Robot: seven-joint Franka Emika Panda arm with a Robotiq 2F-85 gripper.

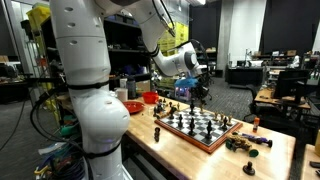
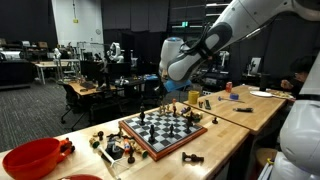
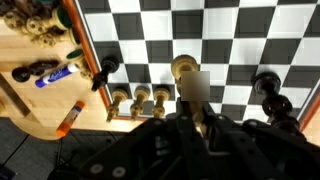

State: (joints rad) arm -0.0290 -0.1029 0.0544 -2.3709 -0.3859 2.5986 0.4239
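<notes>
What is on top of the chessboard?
Light pieces and dark pieces stand on the chessboard. The gripper hangs over its edge row and covers the squares beneath, but a tall golden piece can be seen at its fingers.

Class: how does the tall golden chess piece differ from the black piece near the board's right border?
The tall golden piece is brass-coloured, the black piece dark. The golden one is held in the gripper's fingers, the black one stands by the border. Only the black one stands on the chessboard.
</notes>
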